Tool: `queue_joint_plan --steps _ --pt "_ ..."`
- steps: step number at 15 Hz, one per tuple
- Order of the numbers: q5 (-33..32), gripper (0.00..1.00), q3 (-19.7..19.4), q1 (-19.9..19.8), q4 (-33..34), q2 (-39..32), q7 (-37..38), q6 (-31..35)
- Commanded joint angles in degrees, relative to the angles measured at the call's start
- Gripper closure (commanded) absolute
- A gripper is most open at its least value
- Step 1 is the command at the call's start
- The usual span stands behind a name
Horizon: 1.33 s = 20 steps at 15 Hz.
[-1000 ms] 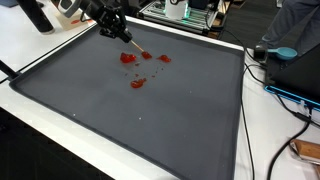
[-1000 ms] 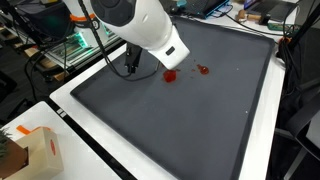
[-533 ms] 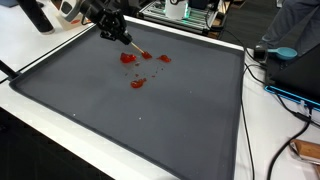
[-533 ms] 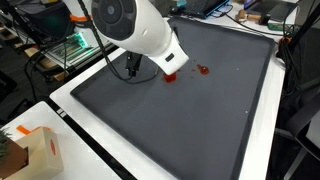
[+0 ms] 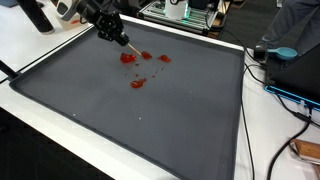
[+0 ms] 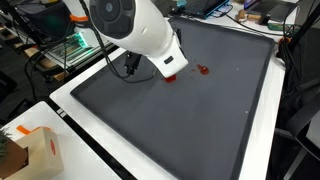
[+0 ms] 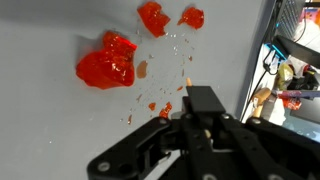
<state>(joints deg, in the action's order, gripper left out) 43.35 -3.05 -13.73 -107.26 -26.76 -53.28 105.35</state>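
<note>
pinched tight on a thin stick point(image 5: 130, 46) whose tip sits beside the red blobs point(image 7: 105, 62) on the dark mat point(image 5: 180, 120), the claw point(image 7: 198, 104) could smear them wider or twist the stick loose by pressing aslant.

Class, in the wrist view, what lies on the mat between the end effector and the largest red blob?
Only small red specks on the grey mat, seen in the wrist view.

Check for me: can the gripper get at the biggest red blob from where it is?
Probably yes. The gripper, shut on a thin stick, hangs close beside the biggest red blob on the gray mat. In the wrist view, only bare mat and small red specks lie between them.
</note>
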Motion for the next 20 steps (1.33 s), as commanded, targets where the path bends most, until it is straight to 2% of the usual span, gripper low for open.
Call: queue_joint_plan --steps 1,7,13,20 --pt "-0.82 0.97 -0.60 0.70 -0.08 0.83 4.30 2.95" --pt "-6.65 0.97 -0.84 2.17 -0.35 3.10 12.69 7.29" --pt "-18.50 0.97 -0.19 3.53 0.06 6.65 22.43 7.12" --pt "-35.61 0.97 -0.41 7.42 1.01 9.87 36.24 5.16"
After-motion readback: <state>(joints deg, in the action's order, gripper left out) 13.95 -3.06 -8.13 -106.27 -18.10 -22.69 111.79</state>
